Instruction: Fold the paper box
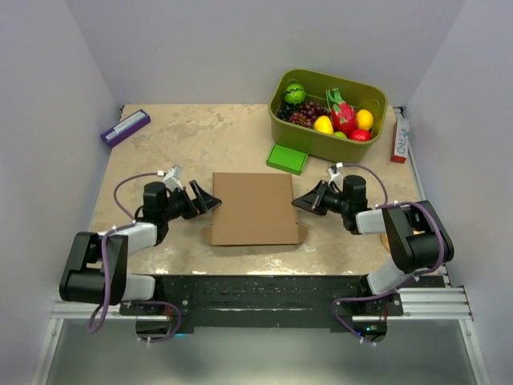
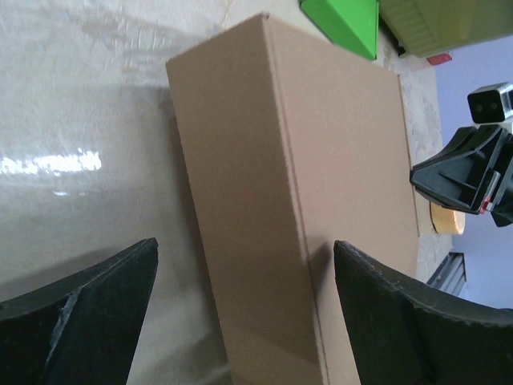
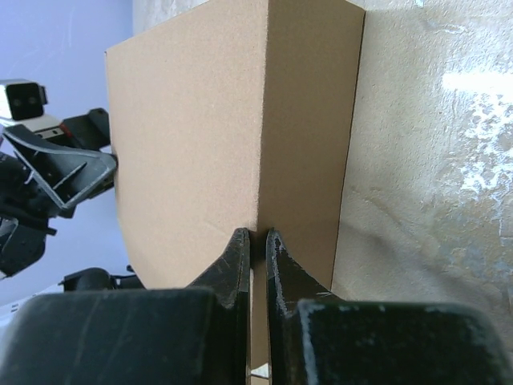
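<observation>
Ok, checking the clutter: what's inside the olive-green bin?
Fruit: dark grapes, a lemon, a pink dragon fruit, a green fruit, a red one. The bin's floor under them is covered.

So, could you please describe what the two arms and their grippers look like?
Both the left arm and the right arm have chunky black joint housings joined by pale grey links. A thin purple cable loops along each arm. The left gripper and right gripper have matte black, wedge-shaped plastic fingers, lightly scuffed, with a small white camera block at each wrist.
</observation>
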Robot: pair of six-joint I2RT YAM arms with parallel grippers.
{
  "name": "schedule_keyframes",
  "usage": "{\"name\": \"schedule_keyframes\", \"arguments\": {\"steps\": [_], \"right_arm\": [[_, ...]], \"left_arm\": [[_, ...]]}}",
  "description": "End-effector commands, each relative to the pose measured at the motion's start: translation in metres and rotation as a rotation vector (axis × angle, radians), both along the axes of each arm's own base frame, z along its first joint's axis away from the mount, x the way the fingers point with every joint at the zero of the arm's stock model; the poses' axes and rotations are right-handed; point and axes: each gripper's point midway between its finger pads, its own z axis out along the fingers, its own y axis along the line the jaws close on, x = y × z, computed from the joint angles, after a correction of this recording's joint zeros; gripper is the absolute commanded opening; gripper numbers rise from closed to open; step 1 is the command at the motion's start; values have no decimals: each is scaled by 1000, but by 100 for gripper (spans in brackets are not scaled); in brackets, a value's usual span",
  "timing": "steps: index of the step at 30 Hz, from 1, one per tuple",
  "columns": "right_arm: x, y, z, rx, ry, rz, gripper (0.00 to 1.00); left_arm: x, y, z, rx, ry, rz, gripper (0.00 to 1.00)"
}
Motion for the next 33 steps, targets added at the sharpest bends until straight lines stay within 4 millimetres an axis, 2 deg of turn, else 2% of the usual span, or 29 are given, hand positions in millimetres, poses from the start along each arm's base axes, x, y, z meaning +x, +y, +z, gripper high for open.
{"name": "schedule_keyframes", "arguments": {"steps": [1,4,8,11,12,13,14,15,17,18,19,20,21,22,23,24,25,26,27,28,29,30,31,33], "right_arm": [[-20,-14,-45,-109,147,-47,0],[-19,-15,-44,-111,141,-48,0],[-18,-15,-40,-114,130,-45,0],[-17,-15,-37,-124,119,-37,0],[-15,-15,-35,-129,110,-38,0],[-16,-16,-35,-136,116,-37,0],[-13,-17,-29,-143,91,-35,2],[-11,-17,-25,-149,79,-36,11],[-9,-19,-18,-174,56,-32,21],[-6,-20,-8,-182,22,-33,31],[-7,-23,-7,-206,28,-41,40],[-2,-24,4,-227,-18,-32,49],[0,-24,10,-250,-45,-31,65],[-2,-26,24,-297,-84,-46,71],[7,-26,42,-354,-169,-47,73],[0,-13,57,-394,-236,-13,78],[-6,-10,77,-429,-301,-13,80],[3,-13,96,-508,-395,-57,83],[-8,5,110,-511,-463,-14,87],[-13,9,128,-509,-528,-19,88],[-13,12,139,-542,-586,-18,91],[-28,31,145,-540,-636,39,93],[-33,38,151,-559,-675,48,93],[-52,58,151,-640,-745,108,93]], "left_arm": [[2,-17,15,-102,-59,-40,95],[-2,-27,10,-144,-31,-65,95],[-6,-42,24,-221,-78,-111,92],[-9,-50,34,-255,-88,-135,83],[-8,-50,36,-256,-92,-135,76],[-7,-50,40,-258,-101,-131,74],[-7,-49,39,-255,-88,-127,70],[-6,-49,40,-252,-86,-119,63],[-4,-49,43,-251,-85,-118,61],[-4,-49,44,-252,-84,-120,56],[-4,-50,44,-259,-76,-120,53],[-4,-50,45,-263,-72,-123,52],[-5,-51,46,-271,-68,-130,49],[-6,-52,47,-284,-53,-132,48],[-6,-53,47,-288,-43,-137,47],[-5,-55,51,-294,-40,-150,45],[-5,-56,52,-294,-33,-158,45],[-7,-56,49,-289,-1,-159,44],[-4,-57,53,-287,-1,-171,43],[-4,-57,53,-279,2,-178,43],[-6,-56,50,-275,34,-181,42],[-4,-55,53,-278,34,-192,42],[-5,-54,53,-285,49,-194,41],[-7,-48,51,-308,85,-197,41]]}}
